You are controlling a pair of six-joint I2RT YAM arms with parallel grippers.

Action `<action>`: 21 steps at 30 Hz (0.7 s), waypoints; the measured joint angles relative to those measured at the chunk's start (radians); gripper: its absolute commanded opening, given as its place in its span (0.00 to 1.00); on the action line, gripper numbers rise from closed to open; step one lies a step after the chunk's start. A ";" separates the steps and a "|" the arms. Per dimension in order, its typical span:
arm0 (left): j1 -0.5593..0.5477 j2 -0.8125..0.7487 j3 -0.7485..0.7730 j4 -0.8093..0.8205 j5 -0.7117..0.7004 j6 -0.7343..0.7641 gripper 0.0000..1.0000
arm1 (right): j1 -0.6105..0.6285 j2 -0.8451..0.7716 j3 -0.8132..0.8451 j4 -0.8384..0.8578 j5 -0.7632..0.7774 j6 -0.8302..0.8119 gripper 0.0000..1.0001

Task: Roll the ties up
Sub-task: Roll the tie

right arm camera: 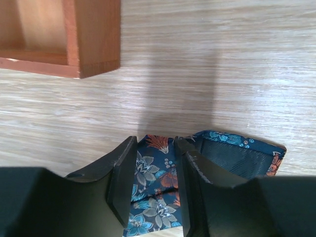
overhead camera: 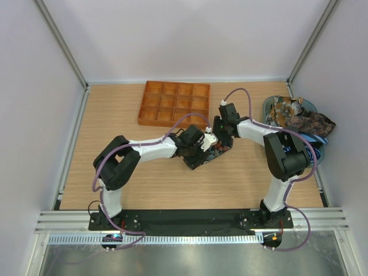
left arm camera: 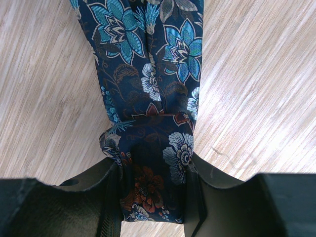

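A dark blue floral tie (overhead camera: 208,154) lies partly folded in the middle of the wooden table. My left gripper (overhead camera: 198,149) comes at it from the left. In the left wrist view the tie (left arm camera: 148,74) runs away from me, and my left gripper (left arm camera: 153,197) is shut across the width of its doubled near end. My right gripper (overhead camera: 222,138) meets the same tie from the right. In the right wrist view my right gripper (right arm camera: 154,187) is closing on the tie (right arm camera: 153,163), whose strip fills the gap between the fingers. A folded part showing dark lining (right arm camera: 237,155) lies beside it.
An orange gridded tray (overhead camera: 174,103) stands at the back of the table, and its corner (right arm camera: 94,34) shows in the right wrist view. More patterned ties (overhead camera: 299,115) are heaped in a teal bin (overhead camera: 269,107) at the right wall.
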 measured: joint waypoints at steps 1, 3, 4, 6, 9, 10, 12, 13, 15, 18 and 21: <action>0.000 0.001 0.002 -0.002 0.000 0.000 0.27 | 0.007 0.008 0.003 -0.005 0.013 -0.006 0.37; 0.000 0.003 0.005 -0.006 0.000 0.000 0.27 | 0.013 0.014 0.011 -0.011 0.034 -0.014 0.25; 0.000 0.003 0.006 -0.008 -0.001 0.000 0.26 | 0.014 0.017 0.013 -0.013 0.044 -0.016 0.20; 0.000 0.006 0.011 -0.012 -0.002 0.000 0.26 | 0.015 0.019 0.013 -0.018 0.058 -0.018 0.06; -0.002 0.010 0.018 -0.022 -0.006 0.000 0.26 | 0.015 0.013 0.006 -0.018 0.066 -0.015 0.01; -0.002 0.010 0.019 -0.023 -0.007 0.000 0.26 | 0.015 0.004 -0.004 -0.016 0.070 -0.015 0.01; -0.003 0.010 0.019 -0.024 -0.009 0.000 0.26 | 0.015 -0.018 -0.025 -0.021 0.076 -0.015 0.01; -0.003 0.011 0.021 -0.025 -0.010 0.000 0.26 | 0.015 -0.035 -0.040 -0.023 0.080 -0.015 0.01; -0.003 0.013 0.024 -0.028 -0.010 -0.001 0.26 | 0.015 -0.067 -0.061 -0.033 0.085 -0.016 0.01; -0.004 0.014 0.026 -0.032 -0.014 -0.003 0.26 | 0.015 -0.135 -0.099 -0.037 0.095 -0.016 0.01; -0.005 0.016 0.030 -0.038 -0.015 -0.003 0.25 | 0.015 -0.203 -0.138 -0.039 0.103 -0.014 0.01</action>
